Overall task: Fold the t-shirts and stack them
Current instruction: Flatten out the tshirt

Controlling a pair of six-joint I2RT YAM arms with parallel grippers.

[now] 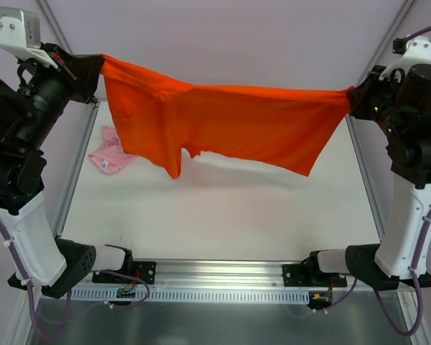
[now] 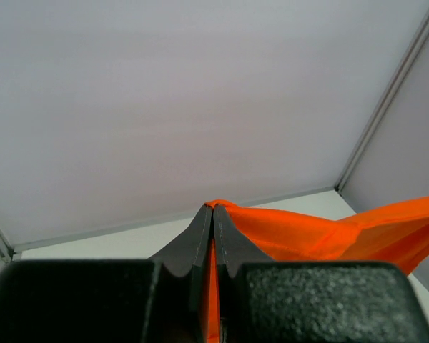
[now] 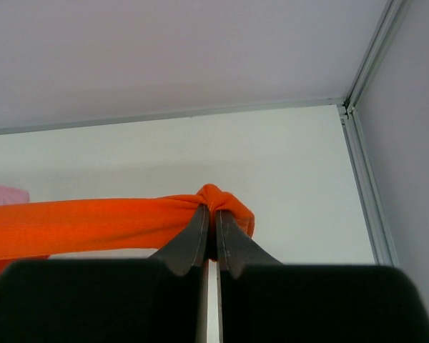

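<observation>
While it is stretched in the air between the two arms, the orange-red t-shirt [image 1: 223,122] hangs as a wide sheet above the tabletop [image 1: 223,215]. Its top edge runs nearly taut from upper left to right, and its lower edge sags in uneven flaps. No part is seen touching the surface. At the shirt's left corner the left end effector [image 1: 92,65] is clenched on the cloth; the wrist view shows both fingers pressed together with orange fabric pinched between them. At the opposite corner the right end effector [image 1: 353,97] grasps the shirt likewise, the cloth bunched into a small knot at the fingertips. Lying crumpled on the tabletop toward the left side, the pink t-shirt [image 1: 111,154] is partly hidden behind the hanging orange cloth in the top view and sits apart from both end effectors.
</observation>
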